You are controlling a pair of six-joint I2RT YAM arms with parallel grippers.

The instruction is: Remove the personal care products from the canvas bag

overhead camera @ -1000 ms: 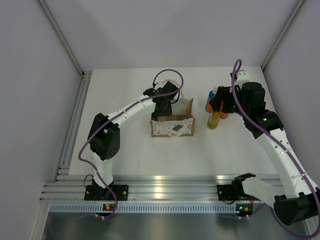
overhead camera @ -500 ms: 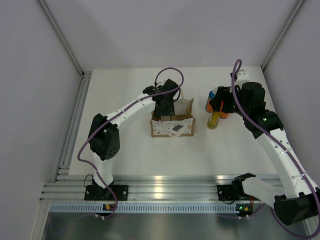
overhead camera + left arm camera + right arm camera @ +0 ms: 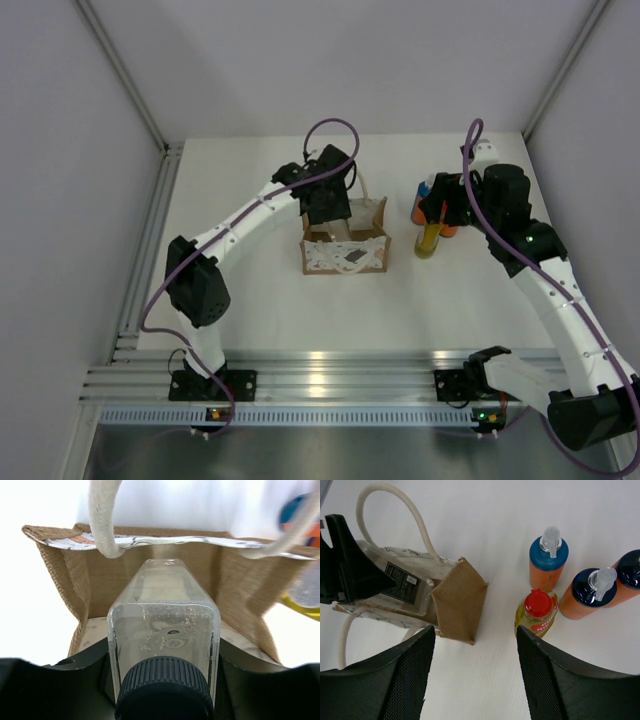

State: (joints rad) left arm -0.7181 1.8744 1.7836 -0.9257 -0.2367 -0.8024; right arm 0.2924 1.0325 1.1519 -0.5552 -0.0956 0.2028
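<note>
My left gripper [image 3: 164, 666] is shut on a clear bottle [image 3: 164, 620] with a dark grey cap, gripping it by the shoulders just below the cap. The bottle hangs over the open mouth of the tan canvas bag [image 3: 60, 575], its far end level with the rim. From above, the left gripper [image 3: 330, 200] sits over the back of the bag [image 3: 345, 252]. My right gripper [image 3: 475, 680] stands open and empty above the table. Beside it stand three orange bottles [image 3: 547, 565] [image 3: 587, 594] [image 3: 630, 575] and a yellow bottle [image 3: 536, 615] with a red cap.
The bag's cream rope handles [image 3: 102, 515] loop up on both sides of the held bottle. The standing bottles cluster [image 3: 432, 222] to the right of the bag. Grey walls enclose the table, and an aluminium rail [image 3: 300, 385] runs along its near edge.
The left gripper has risen and drawn back a little with the clear bottle, and its arm's elbow has swung left. The right arm has not moved.
</note>
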